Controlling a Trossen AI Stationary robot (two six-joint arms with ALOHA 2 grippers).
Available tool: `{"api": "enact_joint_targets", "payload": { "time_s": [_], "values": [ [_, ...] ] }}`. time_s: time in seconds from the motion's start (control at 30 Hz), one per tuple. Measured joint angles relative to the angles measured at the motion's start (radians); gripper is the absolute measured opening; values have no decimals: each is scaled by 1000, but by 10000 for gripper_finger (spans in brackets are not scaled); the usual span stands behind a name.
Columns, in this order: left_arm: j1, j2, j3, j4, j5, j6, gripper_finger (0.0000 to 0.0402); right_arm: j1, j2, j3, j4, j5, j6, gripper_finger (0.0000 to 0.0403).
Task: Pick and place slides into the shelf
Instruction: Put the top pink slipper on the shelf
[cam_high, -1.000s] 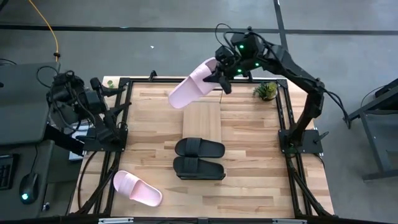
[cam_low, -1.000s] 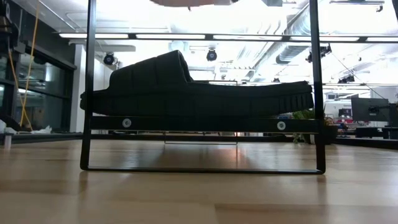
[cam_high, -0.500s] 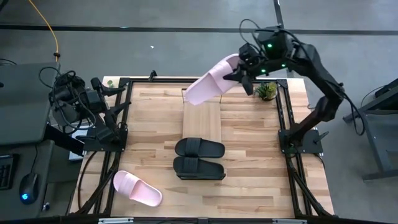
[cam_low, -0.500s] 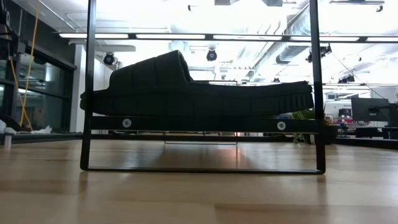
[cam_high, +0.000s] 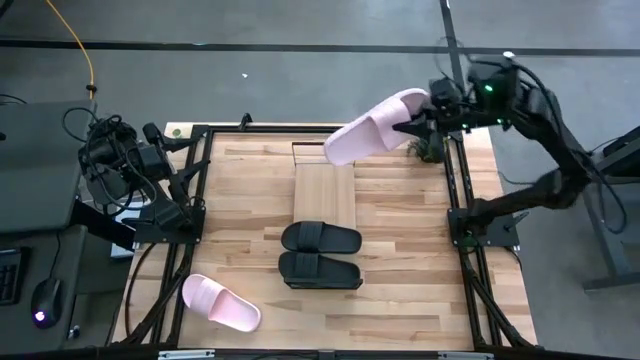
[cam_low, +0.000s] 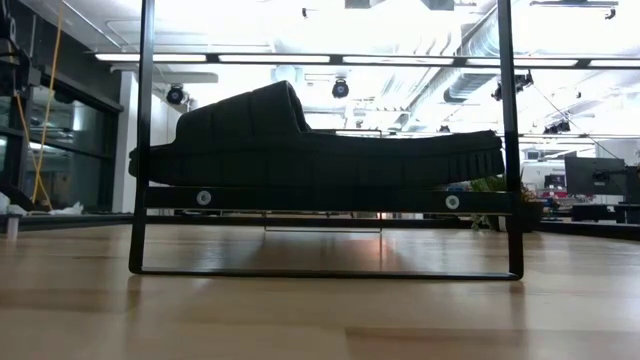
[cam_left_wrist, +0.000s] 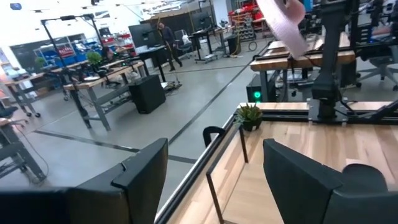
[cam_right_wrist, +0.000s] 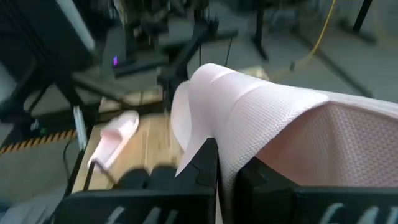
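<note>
Holding a pink slide in the air above the table's far right corner

Your right gripper (cam_high: 420, 118) has its jaws clamped on one pale pink slide (cam_high: 375, 126), pinching it at one end so that the rest of the sandal slants inward over the far part of the table (cam_high: 400, 250). In the right wrist view the two dark fingers (cam_right_wrist: 202, 165) press together on the slide's textured pink strap. The slide hangs clear of the table, just beyond the far end of the shelf (cam_high: 324, 192), and touches nothing below it.

The shelf stands raised on wire legs in the middle of the table. You have two black slides (cam_high: 320, 254) sitting side by side at its near end, touching each other; in the low view one of them fills the shelf's black wire frame (cam_low: 146, 150). The second pink slide (cam_high: 220, 302) rests on the table near the near left corner, well apart from the shelf.

Your left gripper (cam_left_wrist: 214, 180) waits at the table's left edge, jaws apart, holding nothing. A small potted plant (cam_high: 432, 148) stands at the far right corner, below the right gripper.
</note>
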Motion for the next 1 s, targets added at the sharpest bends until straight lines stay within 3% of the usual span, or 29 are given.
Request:
{"api": "enact_joint_targets", "payload": {
  "time_s": [0.2,0.43,0.7,1.0],
  "values": [
    [0,0,0,-2,-5,-4,246,0,-218,-403,387,-5,66,0],
    [0,0,0,-11,-1,-10,246,0,-305,-767,715,-8,148,0],
    [0,-2,-16,-136,16,-146,246,0,-303,-998,1096,-25,266,0],
    [0,-15,-148,-131,55,-309,246,1,-303,-1114,1201,-27,298,0]
  ]
}}
